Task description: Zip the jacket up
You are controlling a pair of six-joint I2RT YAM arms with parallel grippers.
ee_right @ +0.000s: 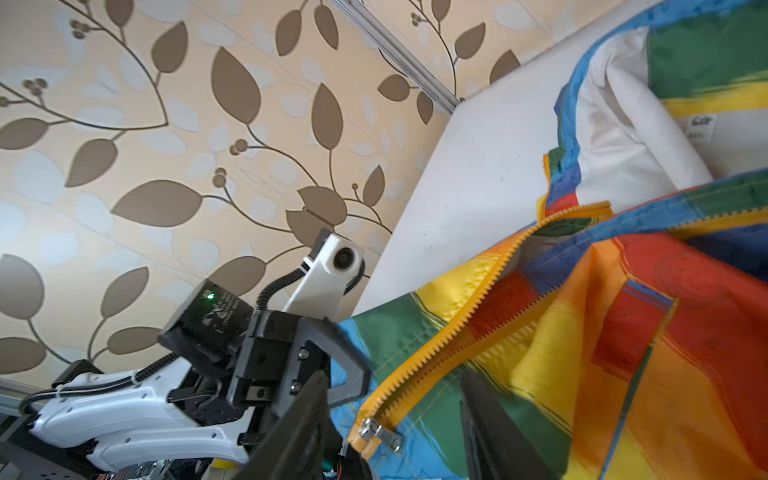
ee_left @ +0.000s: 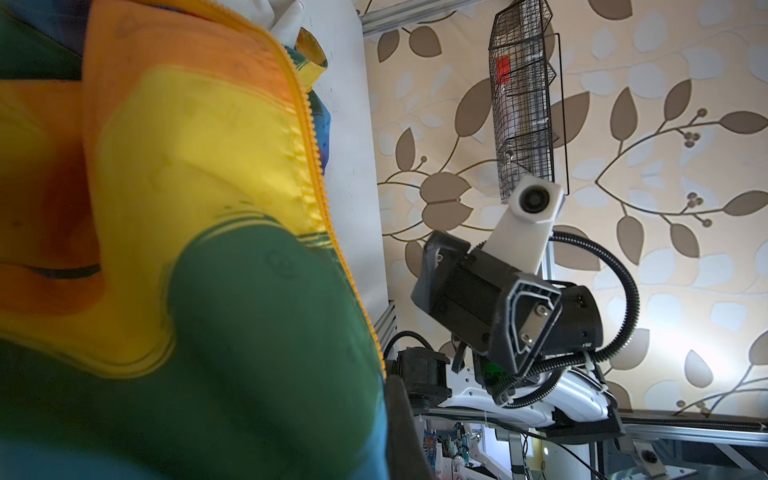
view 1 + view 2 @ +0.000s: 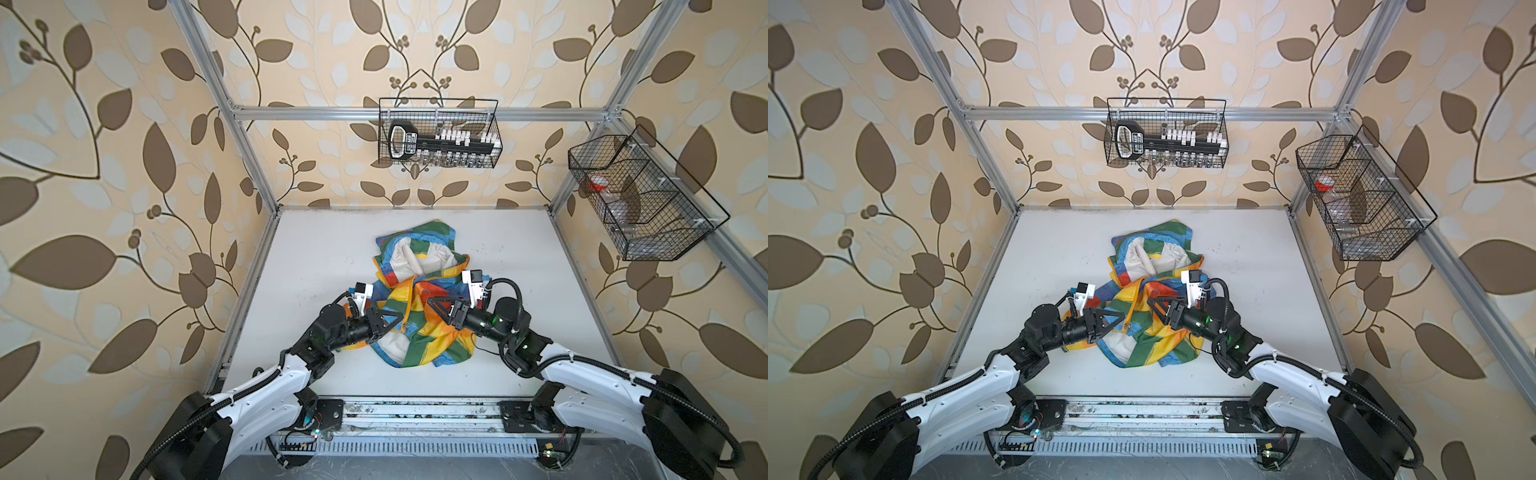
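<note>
Jacket [image 3: 419, 266] cloth is what your left gripper [image 3: 397, 321] holds. Its jaws are pressed together on the front edge, just beside the metal zipper slider [image 1: 376, 432] at the low end of the yellow zipper [image 1: 469, 307]. Your right gripper [image 1: 388, 386] faces it from the opposite side with its jaws spread, its fingertips still a little short of that slider. You cannot tell whether either finger touches the cloth.

From the slider the teeth run up unjoined, and the front gapes open along them. The garment lies crumpled in the middle of the white table [image 3: 316, 266], between your two arms. Its hood is toward the back wall and shows its off-white lining. Two wire baskets hang on the frame, one behind [image 3: 440, 133] and one at the right [image 3: 640, 199].
</note>
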